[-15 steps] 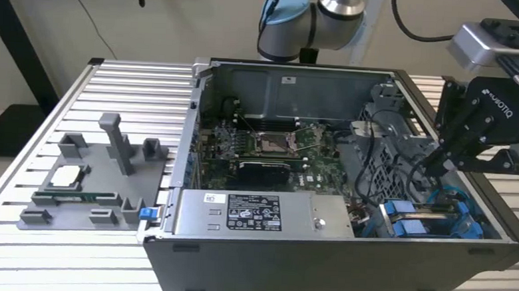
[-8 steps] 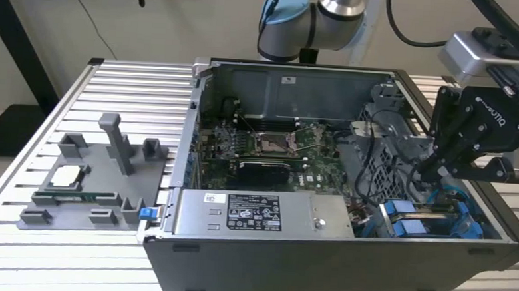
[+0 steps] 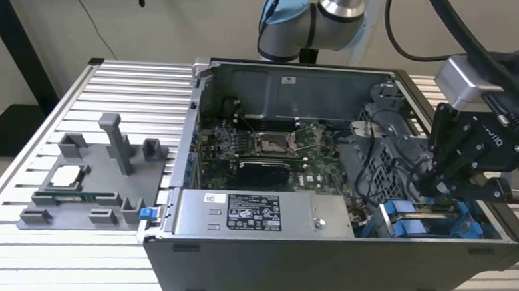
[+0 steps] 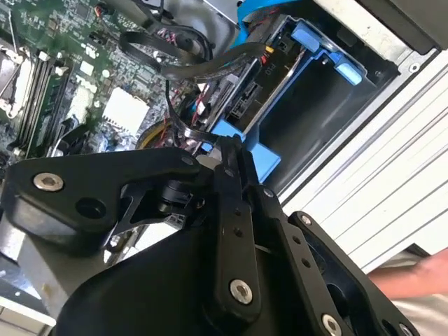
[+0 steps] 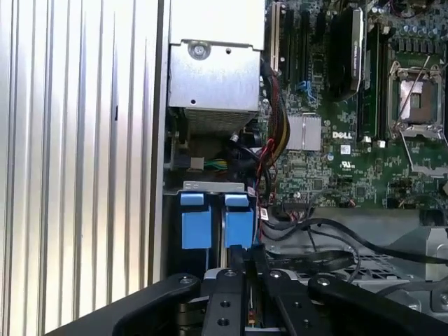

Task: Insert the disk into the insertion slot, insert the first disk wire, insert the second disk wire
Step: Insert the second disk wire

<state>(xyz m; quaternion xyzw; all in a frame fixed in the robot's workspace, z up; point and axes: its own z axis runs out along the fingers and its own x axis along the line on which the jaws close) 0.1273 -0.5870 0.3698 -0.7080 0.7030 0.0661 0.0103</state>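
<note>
1 gripper point(image 3: 453, 186) hangs over the insertion slot point(image 3: 433, 221), jaws together, just beside blue tabs point(image 5: 210, 224).

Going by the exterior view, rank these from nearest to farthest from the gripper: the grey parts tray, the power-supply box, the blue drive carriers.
1. Blue drive carriers, just below the gripper, at the case's corner on the exterior view's right.
2. Power-supply box, along the case's front edge, mid-picture.
3. Grey parts tray, outside the case, on the exterior view's left.
</note>
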